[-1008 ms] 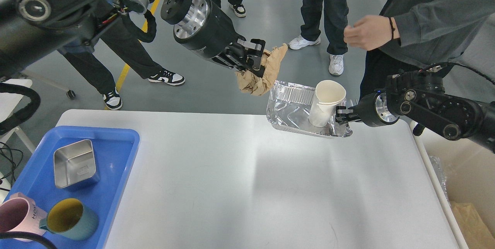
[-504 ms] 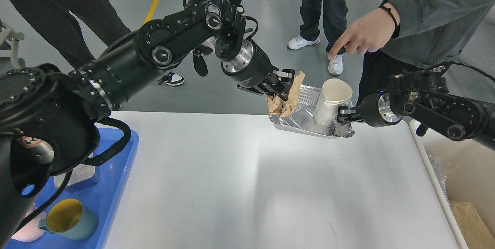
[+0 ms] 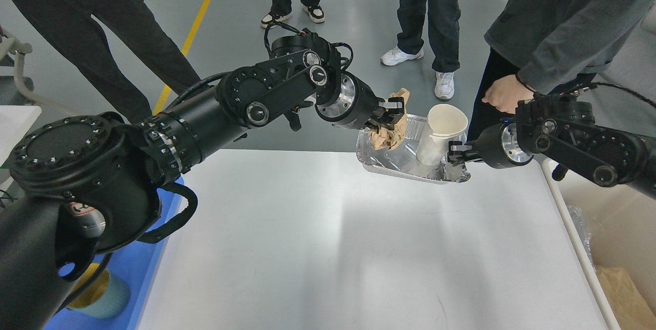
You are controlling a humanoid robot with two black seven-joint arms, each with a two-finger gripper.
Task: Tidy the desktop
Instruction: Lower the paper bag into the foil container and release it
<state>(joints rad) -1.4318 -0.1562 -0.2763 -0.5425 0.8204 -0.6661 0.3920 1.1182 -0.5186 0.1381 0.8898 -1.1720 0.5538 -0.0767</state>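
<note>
The white desktop [image 3: 333,248] fills the lower view. At its far edge a crumpled foil tray [image 3: 400,163] holds a dented white paper cup [image 3: 438,132]. My right gripper [image 3: 454,153] is shut on the tray's right rim and holds it slightly tilted. My left gripper [image 3: 392,115] is shut on a crumpled brown paper wad [image 3: 390,132], which hangs into the tray's left side beside the cup.
A blue tray [image 3: 148,268] with a teal cup [image 3: 97,296] lies at the left, mostly hidden by my left arm. Several people stand beyond the far edge; one hand [image 3: 505,100] is near my right arm. A bin [image 3: 615,268] with brown paper sits at right.
My left arm has swung right and down, bringing the paper wad from above the floor into the foil tray. The person's hand has dropped lower. The right gripper has barely moved.
</note>
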